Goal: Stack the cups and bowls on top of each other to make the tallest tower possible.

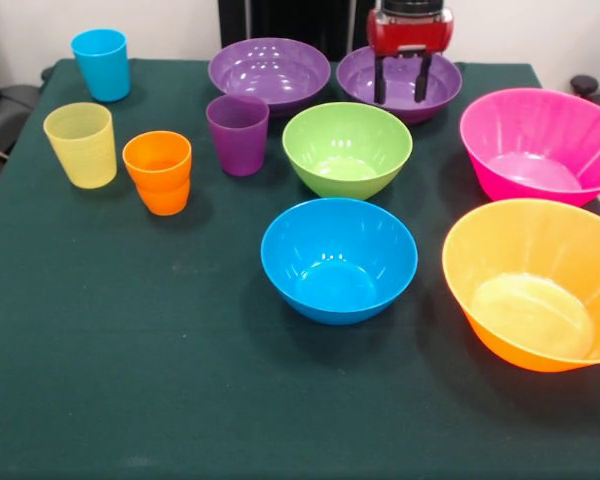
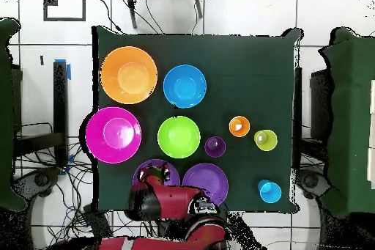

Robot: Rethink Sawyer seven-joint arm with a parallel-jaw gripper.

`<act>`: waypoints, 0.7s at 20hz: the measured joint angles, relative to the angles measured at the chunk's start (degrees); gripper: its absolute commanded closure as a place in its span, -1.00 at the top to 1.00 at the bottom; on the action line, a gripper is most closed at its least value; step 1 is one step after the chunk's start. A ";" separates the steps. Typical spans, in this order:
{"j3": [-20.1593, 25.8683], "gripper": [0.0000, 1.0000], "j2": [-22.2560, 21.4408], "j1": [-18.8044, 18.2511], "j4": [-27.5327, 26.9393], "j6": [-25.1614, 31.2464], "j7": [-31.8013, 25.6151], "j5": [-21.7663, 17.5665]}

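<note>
Front view: gripper is hanging over the right-hand purple bowl at the far edge of the green table, w/ its two dark fingers spread apart, open, holding nothing, tips dipping down inside the bowl's rim. Second purple bowl is sitting just left of it, also at the far edge. Green bowl is sitting nearer, between and in front of those two. Blue bowl is sitting nearer still, approx. mid-table. Pink bowl is sitting at the right, and the orange bowl is sitting near of it, running off the right edge. All bowls are standing upright and apart, none nested, so no tower yet. Cups are grouping at the left: blue cup far left corner, yellow cup near of it, orange cup right of the yellow, purple cup just beside the left purple bowl's near rim. Overhead view (turned half round): gripper and red arm are covering most of one purple bowl; other purple bowl is lying just right of it. Green bowl is sitting mid-table, blue bowl beyond it, pink bowl at the left, orange bowl above the pink. Cups: purple cup, orange cup, yellow cup, blue cup, all separate.
</note>
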 measured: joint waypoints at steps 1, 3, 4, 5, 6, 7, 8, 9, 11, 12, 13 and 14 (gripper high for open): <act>-0.01 1.00 -0.53 0.01 0.00 0.19 0.00 0.01; 0.00 1.00 -1.14 -0.09 0.01 0.33 0.00 0.00; -0.01 1.00 -1.48 -0.20 0.00 0.37 0.00 0.01; -0.01 1.00 -1.62 -0.26 0.00 0.37 0.00 0.01; -0.01 1.00 -1.78 -0.37 0.01 0.37 0.00 0.00; 0.00 1.00 -1.83 -0.46 0.01 0.37 0.00 0.00; 0.07 1.00 -1.81 -0.67 0.02 0.38 0.00 -0.01; 0.11 1.00 -1.80 -0.80 0.01 0.37 0.00 0.00; 0.16 1.00 -1.80 -1.07 0.02 0.38 0.00 0.00; 0.30 1.00 -1.80 -1.84 0.02 0.38 0.00 -0.01; 0.35 1.00 -1.80 -2.08 0.02 0.37 0.00 -0.01; 0.45 1.00 -1.80 -2.62 0.02 0.38 0.00 -0.05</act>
